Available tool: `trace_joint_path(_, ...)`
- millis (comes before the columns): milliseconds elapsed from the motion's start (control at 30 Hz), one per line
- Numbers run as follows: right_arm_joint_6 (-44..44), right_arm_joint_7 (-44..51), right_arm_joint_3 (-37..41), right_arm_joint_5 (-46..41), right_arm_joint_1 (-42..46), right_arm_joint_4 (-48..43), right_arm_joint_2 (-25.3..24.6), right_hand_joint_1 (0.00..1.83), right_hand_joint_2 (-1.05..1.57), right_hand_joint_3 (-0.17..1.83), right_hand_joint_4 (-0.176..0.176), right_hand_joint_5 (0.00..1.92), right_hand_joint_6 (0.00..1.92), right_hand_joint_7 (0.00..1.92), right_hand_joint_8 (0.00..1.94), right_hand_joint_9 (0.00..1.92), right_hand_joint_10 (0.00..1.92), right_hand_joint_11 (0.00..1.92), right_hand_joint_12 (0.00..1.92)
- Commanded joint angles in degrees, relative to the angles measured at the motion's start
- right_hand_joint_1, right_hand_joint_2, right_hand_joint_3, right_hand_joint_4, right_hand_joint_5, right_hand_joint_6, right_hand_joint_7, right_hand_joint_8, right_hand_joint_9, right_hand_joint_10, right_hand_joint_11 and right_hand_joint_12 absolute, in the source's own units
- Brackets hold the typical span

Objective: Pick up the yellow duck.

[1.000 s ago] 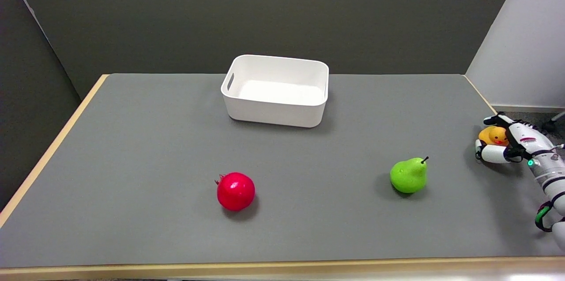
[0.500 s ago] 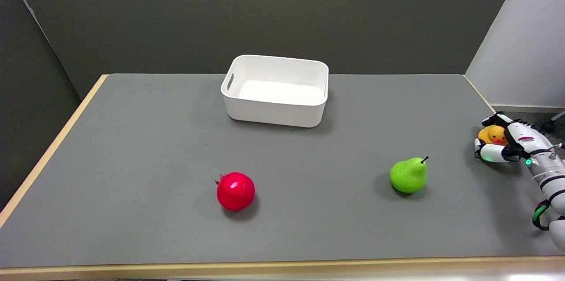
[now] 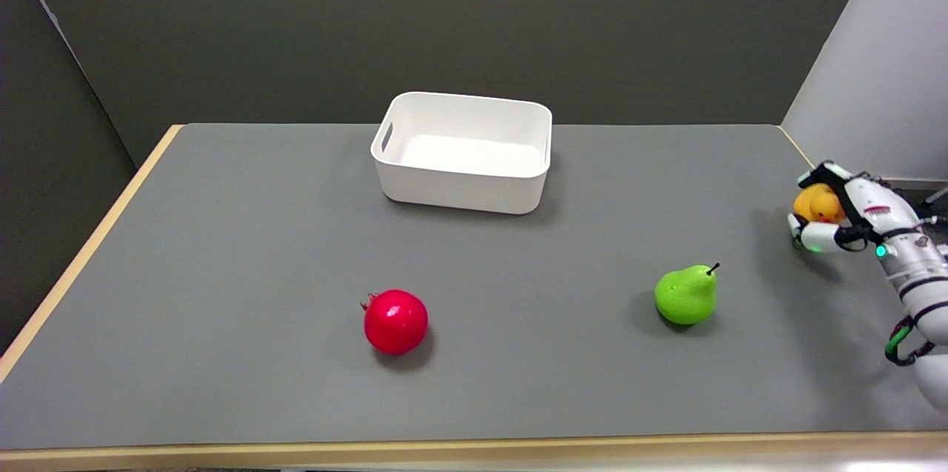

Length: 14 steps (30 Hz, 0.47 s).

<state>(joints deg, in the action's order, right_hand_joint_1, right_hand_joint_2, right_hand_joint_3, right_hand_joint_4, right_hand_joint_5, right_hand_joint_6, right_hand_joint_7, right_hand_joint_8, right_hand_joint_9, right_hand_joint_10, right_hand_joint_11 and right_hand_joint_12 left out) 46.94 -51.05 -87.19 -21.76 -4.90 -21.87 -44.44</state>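
One yellow duck (image 3: 815,204) was counted, held in the one robot hand (image 3: 833,214) that was seen, near the right edge of the bench (image 3: 222,250). One green pear (image 3: 686,295) was counted toward the near right of the bench. One red pomegranate (image 3: 395,321) was counted nearer the middle of the near edge. One white bin (image 3: 464,153) was counted by the far edge. One bench was counted, and four loose things in all were found.
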Motion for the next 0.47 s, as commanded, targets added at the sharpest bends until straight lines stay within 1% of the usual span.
trace_joint_path(33,2.42,0.10,0.40,0.18,0.07,-19.55,0.99,1.10,1.00,0.88,0.033,0.35,1.13,0.58,0.80,0.57,1.13,0.51,1.58)
trace_joint_path(267,-2.15,0.10,-5.13,0.18,-5.35,-28.63,1.42,1.10,1.00,0.88,0.032,0.36,1.12,0.59,0.81,0.57,1.13,0.52,1.59)
trace_joint_path(367,-6.06,0.18,-9.56,0.18,-9.88,-32.61,0.60,1.10,1.00,0.89,0.033,0.36,1.12,0.59,0.81,0.57,1.13,0.52,1.59)
trace_joint_path(467,-10.33,0.18,-15.65,0.18,-15.94,-34.09,-1.25,1.10,1.00,0.89,0.033,0.36,1.12,0.59,0.81,0.57,1.13,0.52,1.59)
